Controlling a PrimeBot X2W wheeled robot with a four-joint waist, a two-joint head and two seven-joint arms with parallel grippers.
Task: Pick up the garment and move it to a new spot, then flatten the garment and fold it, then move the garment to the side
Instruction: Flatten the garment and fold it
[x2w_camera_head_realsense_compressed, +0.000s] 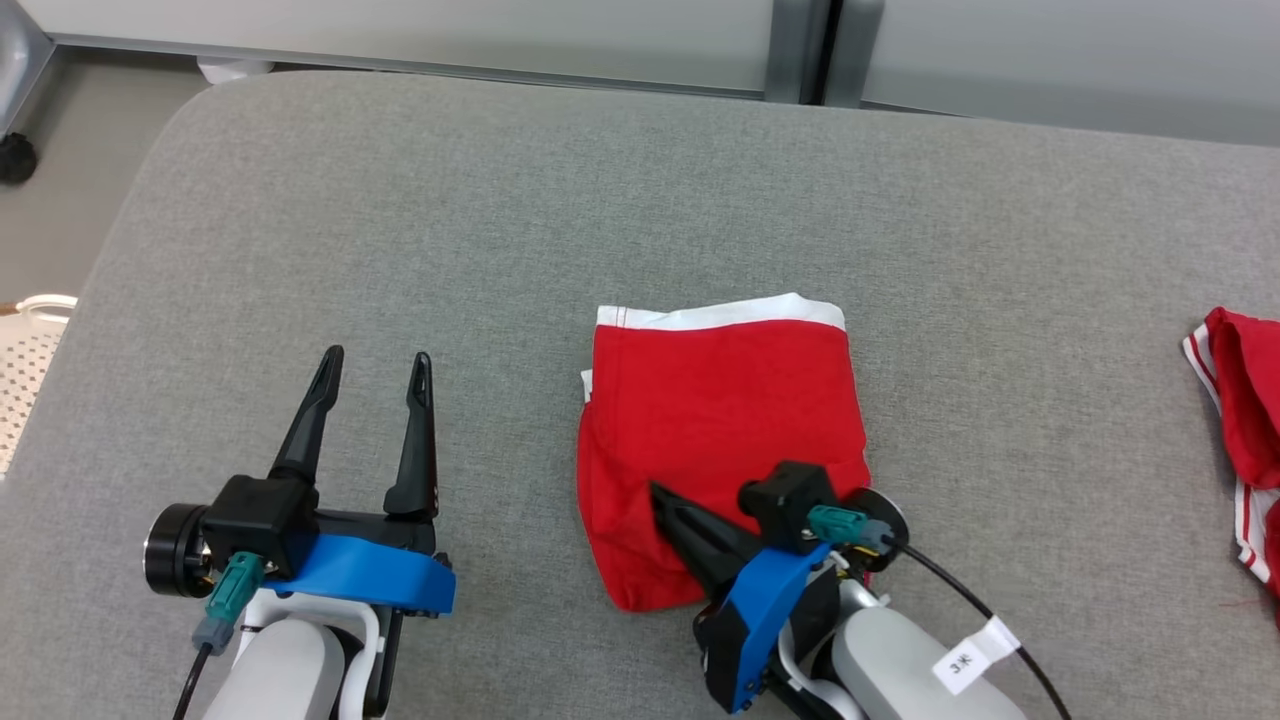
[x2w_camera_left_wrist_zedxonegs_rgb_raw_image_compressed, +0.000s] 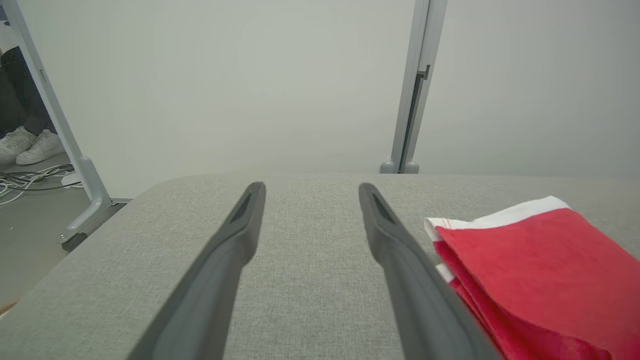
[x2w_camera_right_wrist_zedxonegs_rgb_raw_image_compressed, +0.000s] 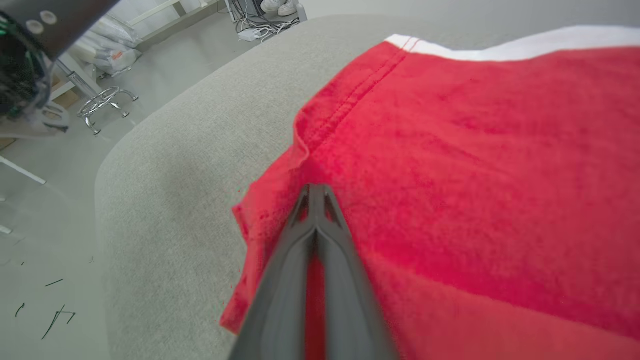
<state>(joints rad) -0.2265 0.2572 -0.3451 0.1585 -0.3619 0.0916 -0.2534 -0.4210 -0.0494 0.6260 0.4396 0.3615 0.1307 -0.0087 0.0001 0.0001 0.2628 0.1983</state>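
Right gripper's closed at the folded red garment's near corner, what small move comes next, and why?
Probably open the right gripper: it is shut, seemingly pinching the folded red fabric garment with a white waistband, which lies flat on the grey fabric-covered table, ready to be let go.

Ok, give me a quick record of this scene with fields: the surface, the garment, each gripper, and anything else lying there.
surface: grey padded table
garment: red garment, folded, lying flat mid-table, white band along its far edge
left gripper: left gripper open, over bare table to the garment's left, apart from it
right gripper: right gripper shut, fingertips together over the garment's near left part; whether cloth is pinched cannot be told
other: second red garment with white stripes, crumpled at the table's right edge
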